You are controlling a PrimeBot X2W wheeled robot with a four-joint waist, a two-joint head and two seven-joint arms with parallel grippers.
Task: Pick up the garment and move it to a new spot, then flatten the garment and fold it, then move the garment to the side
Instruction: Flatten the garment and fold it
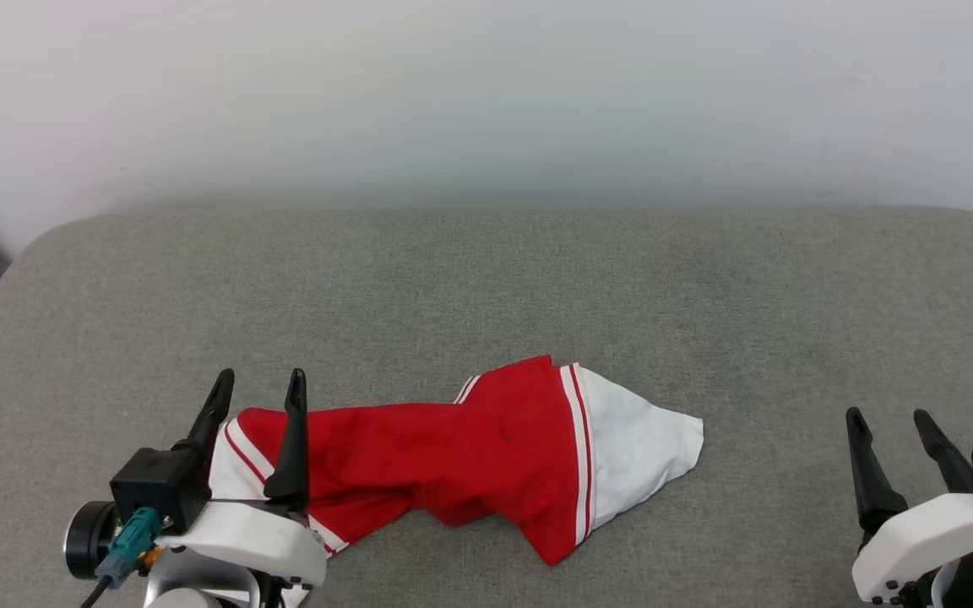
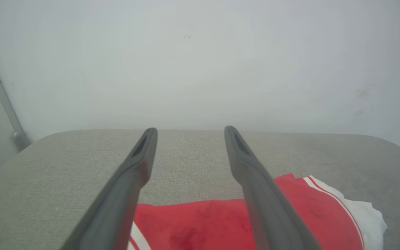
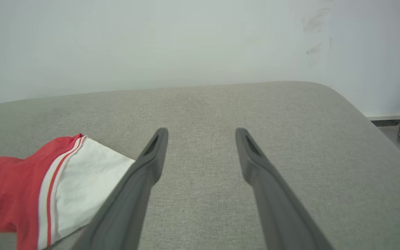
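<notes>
Status, near to far:

- Left gripper [image 1: 260, 377]: jaws spread wide, nothing between them. It sits over the left end of the garment [image 1: 453, 456], high above the striped trim there. The fingers don't touch the cloth.
- Right gripper [image 1: 888, 415]: also wide and empty, over bare cushion, well apart from the garment's right end.
- Garment: lies on the near part of the grey cushion [image 1: 486, 287], left of centre, close to the robot. It's bunched into 1 long crumpled strip running left to right: red body in the middle, white sleeve [image 3: 82, 180] with red-and-white trim sticking out to the right. Deep creases and folded-under edges. No print showing, so I can't tell which side is up.
- Beyond it: plenty of free cushion toward the far edge and off to the right, then the pale wall [image 1: 486, 101].

Progress read:
- Step 1 (pick up, relocate): can't confirm either way. Neither gripper grips cloth.
- Step 2 (flatten, fold): not done; the cloth is neither spread nor squared.
- Step 3 (move aside): not done.

So I judge this early, with most of the job left. The left arm looks placed for a grab at the left end.
</notes>
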